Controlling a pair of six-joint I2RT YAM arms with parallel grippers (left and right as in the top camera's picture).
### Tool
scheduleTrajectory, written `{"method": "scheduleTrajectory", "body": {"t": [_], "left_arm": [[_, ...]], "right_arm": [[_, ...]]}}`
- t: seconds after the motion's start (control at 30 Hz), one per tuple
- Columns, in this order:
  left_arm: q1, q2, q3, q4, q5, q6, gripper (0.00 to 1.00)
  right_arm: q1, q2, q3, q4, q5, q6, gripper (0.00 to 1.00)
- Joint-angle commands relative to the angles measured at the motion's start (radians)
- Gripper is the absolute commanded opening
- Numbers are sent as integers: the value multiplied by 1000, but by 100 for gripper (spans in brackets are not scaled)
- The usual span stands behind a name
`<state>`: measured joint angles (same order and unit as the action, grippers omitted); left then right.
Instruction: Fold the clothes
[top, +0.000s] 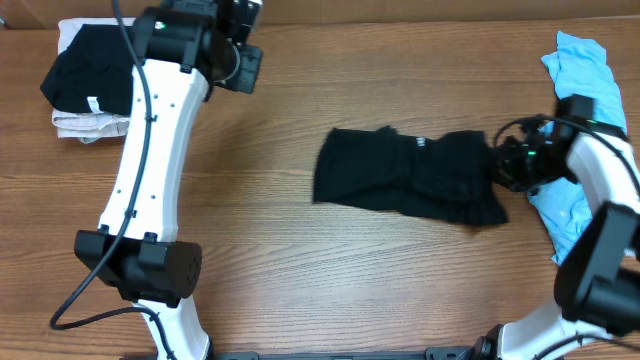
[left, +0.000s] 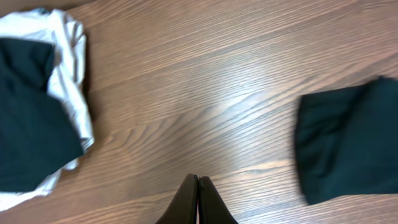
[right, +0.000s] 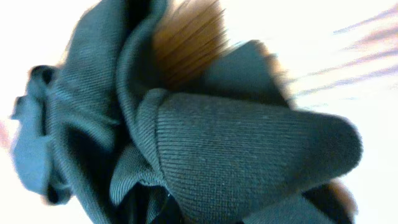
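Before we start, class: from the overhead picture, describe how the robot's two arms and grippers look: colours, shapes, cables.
Both arms have smooth white links and bulky black joint housings. A black cable runs along the left arm. The right arm shows a small green light near its wrist. The left gripper has dark, tapered fingers.

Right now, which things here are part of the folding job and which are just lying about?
Job: black T-shirt, right end bunched in the shut right hand; light-blue shirt at the right edge.
Lying about: black garment on a white cloth, far left corner; left hand, shut and empty.
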<state>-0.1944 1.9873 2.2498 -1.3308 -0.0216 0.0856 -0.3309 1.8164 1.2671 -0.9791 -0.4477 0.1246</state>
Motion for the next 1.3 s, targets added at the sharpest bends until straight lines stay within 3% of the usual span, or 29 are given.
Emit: {"method": "scheduleTrajectory", "body": {"t": [0.0, 0.2, 0.4, 0.6, 0.9, 1.17, 1.27], "left_arm": [[30, -5, 25, -11, -12, 22, 4], [52, -5, 24, -21, -12, 23, 4], [52, -5, 24, -19, -12, 23, 4], [52, -4, 23, -15, -12, 23, 6], [52, 9, 23, -3, -11, 23, 6], [52, 45, 14, -4, -10, 23, 4], [52, 51, 13, -2, -11, 23, 4]], "right_arm": [[-11, -93, -2, -29, -18, -43, 4], [62, -161, 62, -118, -18, -18, 4], [266, -165, 201, -132, -5, 110, 4], [514, -131, 215, 5, 127, 323, 4], [743, 78, 215, 170, 124, 432, 4], [834, 121, 228, 360, 125, 507, 4], [834, 121, 234, 431, 125, 510, 9]]}}
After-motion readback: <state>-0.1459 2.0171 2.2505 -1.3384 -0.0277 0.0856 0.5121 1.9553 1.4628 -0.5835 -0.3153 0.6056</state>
